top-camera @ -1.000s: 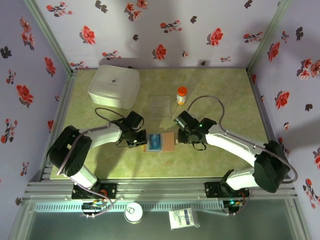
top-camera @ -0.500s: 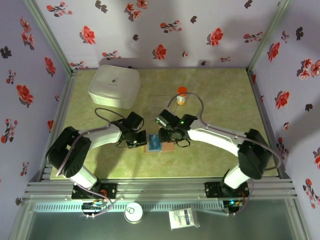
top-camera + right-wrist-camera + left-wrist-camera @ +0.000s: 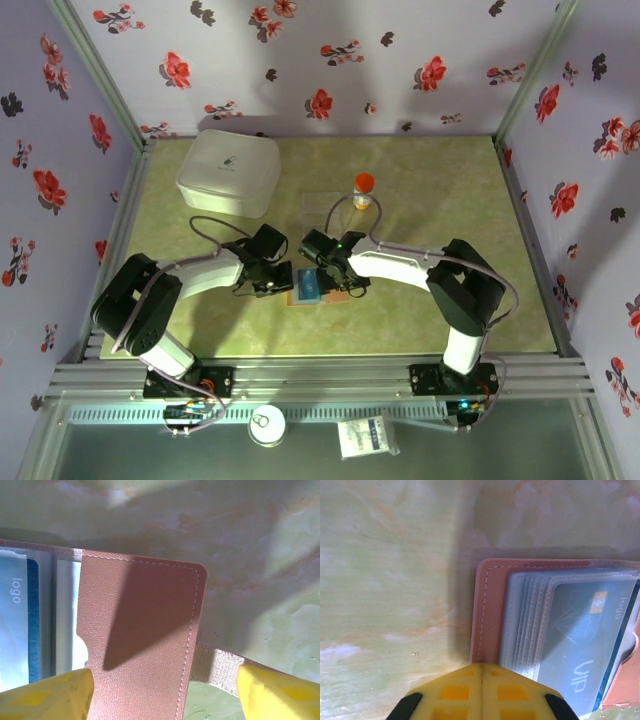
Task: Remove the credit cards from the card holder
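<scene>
The brown card holder [image 3: 338, 293] lies open on the green table between the two arms. Blue credit cards [image 3: 585, 640] sit in its clear sleeves; the top one reads "VIP". My left gripper [image 3: 283, 279] is shut, its yellow fingertips [image 3: 482, 669] pressed together at the holder's stitched left edge [image 3: 487, 610]. My right gripper [image 3: 326, 270] hangs over the holder's right half and is open wide. Its yellow fingers [image 3: 50, 696] straddle the brown flap [image 3: 145, 625] without touching it. A tan elastic strap [image 3: 216, 668] sticks out beside the flap.
A large white lidded box [image 3: 228, 172] stands at the back left. A clear plastic tray [image 3: 322, 206] and an orange-capped bottle [image 3: 363, 190] sit just behind the right arm. Flowered walls close in three sides.
My right arm has swung left from beside the holder to over its right flap, and its jaws have spread wider. The left gripper has stayed shut at the holder's left edge.
</scene>
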`<state>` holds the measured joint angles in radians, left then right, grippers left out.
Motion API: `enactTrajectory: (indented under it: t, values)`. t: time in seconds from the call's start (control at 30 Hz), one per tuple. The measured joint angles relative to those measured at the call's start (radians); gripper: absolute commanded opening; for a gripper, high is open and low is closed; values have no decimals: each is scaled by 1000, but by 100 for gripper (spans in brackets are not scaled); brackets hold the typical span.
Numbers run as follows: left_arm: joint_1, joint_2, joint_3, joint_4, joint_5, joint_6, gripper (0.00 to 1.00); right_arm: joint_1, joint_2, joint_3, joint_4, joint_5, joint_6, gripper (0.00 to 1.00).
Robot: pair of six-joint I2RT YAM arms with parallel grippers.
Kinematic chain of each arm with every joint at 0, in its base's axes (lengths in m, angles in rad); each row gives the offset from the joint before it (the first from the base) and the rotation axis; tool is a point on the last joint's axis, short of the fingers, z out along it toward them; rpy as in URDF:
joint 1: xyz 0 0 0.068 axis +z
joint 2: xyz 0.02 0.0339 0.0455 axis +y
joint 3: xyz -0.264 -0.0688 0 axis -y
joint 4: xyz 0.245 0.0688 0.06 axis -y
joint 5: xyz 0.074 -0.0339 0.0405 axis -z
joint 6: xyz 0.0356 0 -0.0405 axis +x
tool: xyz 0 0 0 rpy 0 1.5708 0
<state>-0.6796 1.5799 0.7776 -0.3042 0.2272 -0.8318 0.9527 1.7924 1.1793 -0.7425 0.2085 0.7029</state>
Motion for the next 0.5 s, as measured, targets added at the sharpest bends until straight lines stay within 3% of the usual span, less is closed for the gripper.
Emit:
enactTrajectory:
  t: [0.5]
  values:
    - [-8, -9, -13, 13, -14, -4, 0, -47, 34, -60, 112, -48, -4, 73]
